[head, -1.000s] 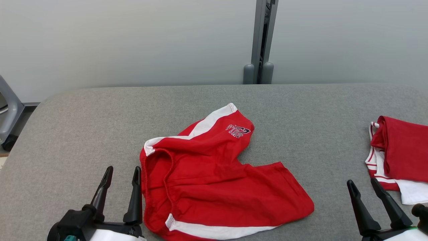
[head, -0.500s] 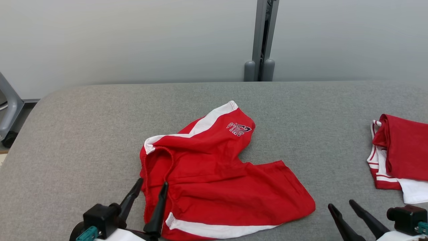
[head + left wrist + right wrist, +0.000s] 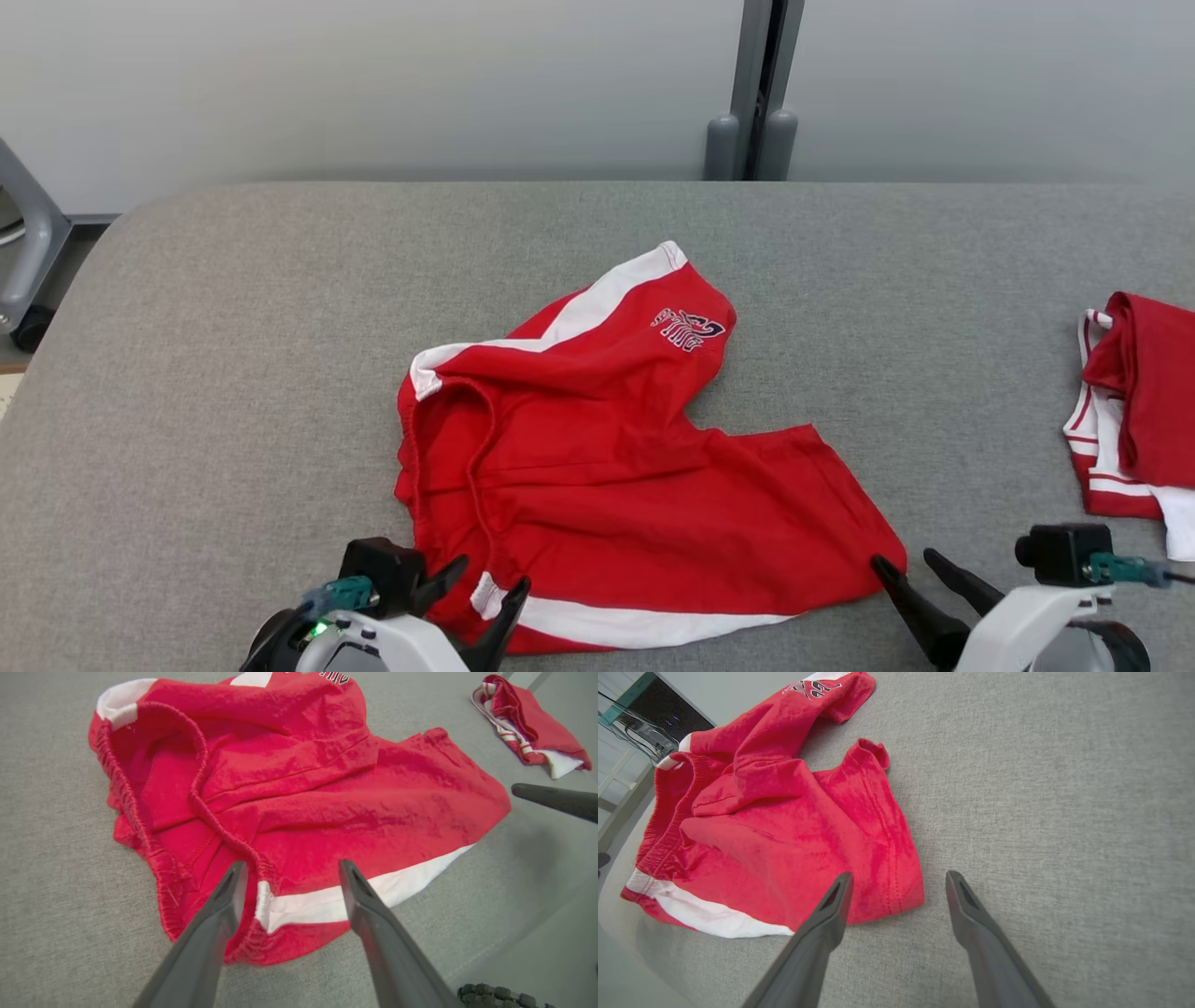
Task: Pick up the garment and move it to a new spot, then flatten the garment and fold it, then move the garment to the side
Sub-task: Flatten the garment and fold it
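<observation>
- nearest, at the lower left of the head view, the left gripper (image 3: 490, 577) hangs low over the near edge of the grey surface (image 3: 233, 327). its jaws are spread wide and hold nothing.
- in the left wrist view those jaws straddle the spot where the elastic waistband (image 3: 201, 807) meets the white stripe (image 3: 327, 900) of the red shorts (image 3: 303, 788). i cannot tell whether a fingertip touches the cloth.
- at the lower right, the right gripper (image 3: 904, 558) is likewise wide and empty. its tips are just beside the hem corner (image 3: 910, 896) of the near leg, and in the right wrist view that corner sits between the two fingers.
- the shorts lie mid-surface, crumpled rather than flat, with the waistband toward the robot's left. the near leg runs left to right along the near edge, so the long axis spans from one gripper to the other.
- judgement: each arm is close to its own end, so a two-armed lift looks the natural move. the left seems slightly better set, lying across the waistband end.
- farther off, the other leg, the one with the logo (image 3: 689, 329), angles away toward the back.
- well apart at the right edge sits a second red-and-white garment (image 3: 1134, 411). behind the surface stands a grey post (image 3: 761, 84).
</observation>
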Available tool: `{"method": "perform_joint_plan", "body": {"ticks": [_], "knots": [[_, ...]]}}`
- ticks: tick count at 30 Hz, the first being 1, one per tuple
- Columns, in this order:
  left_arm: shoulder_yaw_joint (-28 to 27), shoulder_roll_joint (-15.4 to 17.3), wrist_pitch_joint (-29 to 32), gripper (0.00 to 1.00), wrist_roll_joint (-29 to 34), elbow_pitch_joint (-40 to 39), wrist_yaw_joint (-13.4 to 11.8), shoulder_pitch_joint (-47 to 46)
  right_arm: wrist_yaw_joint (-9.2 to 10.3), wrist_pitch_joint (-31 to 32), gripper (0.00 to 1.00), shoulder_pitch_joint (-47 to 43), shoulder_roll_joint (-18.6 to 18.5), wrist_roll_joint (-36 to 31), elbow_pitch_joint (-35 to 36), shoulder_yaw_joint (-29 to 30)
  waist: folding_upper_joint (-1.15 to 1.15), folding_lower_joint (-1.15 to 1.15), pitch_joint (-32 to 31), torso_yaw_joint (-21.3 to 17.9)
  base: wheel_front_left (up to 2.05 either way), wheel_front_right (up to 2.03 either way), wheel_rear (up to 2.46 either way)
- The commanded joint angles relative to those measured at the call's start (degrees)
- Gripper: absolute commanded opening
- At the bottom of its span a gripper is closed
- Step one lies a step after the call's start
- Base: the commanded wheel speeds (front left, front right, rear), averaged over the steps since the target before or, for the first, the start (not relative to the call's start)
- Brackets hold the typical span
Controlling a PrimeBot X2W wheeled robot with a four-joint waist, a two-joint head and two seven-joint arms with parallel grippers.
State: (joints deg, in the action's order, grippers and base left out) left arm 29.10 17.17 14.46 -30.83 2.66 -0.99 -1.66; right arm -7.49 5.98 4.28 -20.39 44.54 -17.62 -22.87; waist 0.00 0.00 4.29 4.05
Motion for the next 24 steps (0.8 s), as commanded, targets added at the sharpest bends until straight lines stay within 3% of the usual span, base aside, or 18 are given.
{"method": "perform_joint_plan", "body": {"ticks": [1, 9, 20, 21, 22, 24], "knots": [[0.18, 0.31, 0.96, 1.00, 0.17, 0.26, 0.15, -1.43, -0.01, -0.13, 1.00, 1.35, -0.33, 0.65, -0.81, -0.37, 0.00, 0.00, 0.56, 0.19, 0.00, 0.00, 0.00], [2.15, 1.26, 7.61, 1.00, -0.60, 1.74, 0.41, -2.89, -0.01, -0.50, 1.00, 6.14, -0.65, 3.12, -6.00, -3.47, 0.00, 0.00, 2.28, 0.66, 0.00, 0.00, 0.00], [2.96, 1.50, 9.96, 1.00, -0.03, 4.30, -0.50, -4.76, -0.01, -0.92, 1.00, 8.20, -0.36, 7.23, -8.61, -8.76, 0.00, 0.00, 3.13, 0.76, 0.00, 0.00, 0.00], [3.00, 1.48, 9.91, 1.00, 0.00, 4.45, -0.53, -4.88, -0.01, -0.99, 0.86, 8.36, -0.38, 7.61, -8.82, -9.15, 0.00, 0.00, 3.14, 0.74, 0.00, 0.00, 0.00], [3.03, 1.47, 9.91, 1.00, -0.04, 4.56, -0.55, -4.89, -0.01, -1.22, 0.62, 8.49, -0.43, 7.78, -9.01, -9.57, 0.00, 0.00, 3.11, 0.74, 0.00, 0.00, 0.00], [2.96, 1.30, 9.69, 0.79, -0.41, 4.70, -0.43, -4.77, -0.01, -1.72, 0.28, 8.75, -0.54, 8.30, -9.33, -10.30, 0.00, 0.00, 3.10, 0.75, 0.00, 0.00, 0.00]]}}
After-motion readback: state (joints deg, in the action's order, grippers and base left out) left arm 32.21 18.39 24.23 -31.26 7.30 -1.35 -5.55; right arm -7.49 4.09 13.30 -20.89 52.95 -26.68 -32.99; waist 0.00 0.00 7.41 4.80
